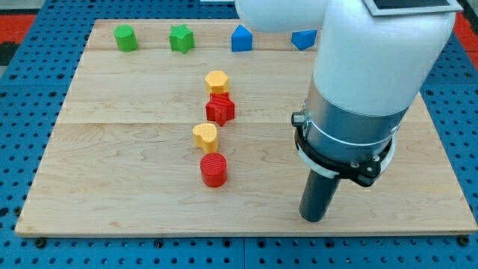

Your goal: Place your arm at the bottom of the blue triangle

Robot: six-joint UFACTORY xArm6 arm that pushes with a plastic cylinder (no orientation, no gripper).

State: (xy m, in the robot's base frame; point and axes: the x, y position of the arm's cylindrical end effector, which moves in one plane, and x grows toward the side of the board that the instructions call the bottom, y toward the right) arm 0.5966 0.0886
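- Resting on a pale wooden board (112, 179), my tip (314, 219) is seen in the lower right of the frame; no pincer is fitted, only a dark rod under a white and grey arm (366, 75), so nothing is gripped.
- Along the top edge four blocks are lined up: a green cylinder-like block (125, 38) at upper left; a green star (181, 39) beside it; a blue triangle near the centre; a blue cube (302, 39) further right, partly hidden by the arm.
- The blue triangle is found well apart from my tip, above it in the frame.
- A column is formed at the centre: a yellow hexagon (216, 81) touching a red star (220, 109); a yellow heart-like block (205, 137) below; a red cylinder (213, 170) lowest.
- The column is placed to the left of my tip, well apart from it.
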